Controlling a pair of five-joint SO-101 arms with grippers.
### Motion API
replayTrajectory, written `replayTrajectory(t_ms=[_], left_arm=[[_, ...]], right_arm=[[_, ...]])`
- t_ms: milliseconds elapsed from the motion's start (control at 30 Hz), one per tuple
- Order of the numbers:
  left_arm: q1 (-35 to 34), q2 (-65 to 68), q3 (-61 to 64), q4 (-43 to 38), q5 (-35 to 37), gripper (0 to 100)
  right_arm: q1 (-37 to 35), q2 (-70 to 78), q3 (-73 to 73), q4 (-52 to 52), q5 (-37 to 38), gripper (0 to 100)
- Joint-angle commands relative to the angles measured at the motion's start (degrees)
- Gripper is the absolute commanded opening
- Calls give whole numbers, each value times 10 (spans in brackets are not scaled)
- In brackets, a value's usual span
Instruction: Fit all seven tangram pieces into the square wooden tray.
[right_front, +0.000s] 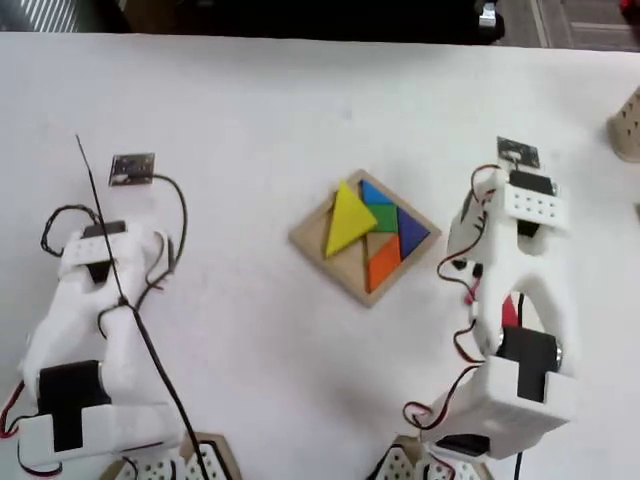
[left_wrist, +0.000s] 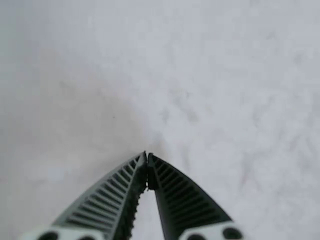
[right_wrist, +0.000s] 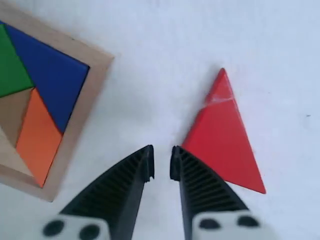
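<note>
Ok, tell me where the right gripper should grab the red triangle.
Probably from above, pinching across the two long edges near the pointed end. The red triangle lies flat on the table beside the right gripper, so only its edges offer purchase, and it is narrowest there.

Tray (right_front: 302, 238) part-filled, yellow triangle (right_front: 347, 222) askew; red triangle (right_wrist: 222, 135) outside

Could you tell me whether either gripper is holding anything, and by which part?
Nothing is held: the left gripper is shut on nothing, and the red triangle lies beside the right gripper.
</note>
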Motion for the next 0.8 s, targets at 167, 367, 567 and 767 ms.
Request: replayTrajectory(t_ms=[167, 367, 567, 767], left_arm=[[48, -6, -10, -10, -7, 23], [99, -7, -10, -10, -4, 23], [227, -7, -25, -13, -2, 23], [305, -7, -104, -9, 56, 23]], right_arm=[[60, -95, 107, -115, 25, 18], [76, -202, 263, -211, 52, 18], [80, -240, 340, -276, 130, 18], [69, -240, 345, -291, 130, 18]])
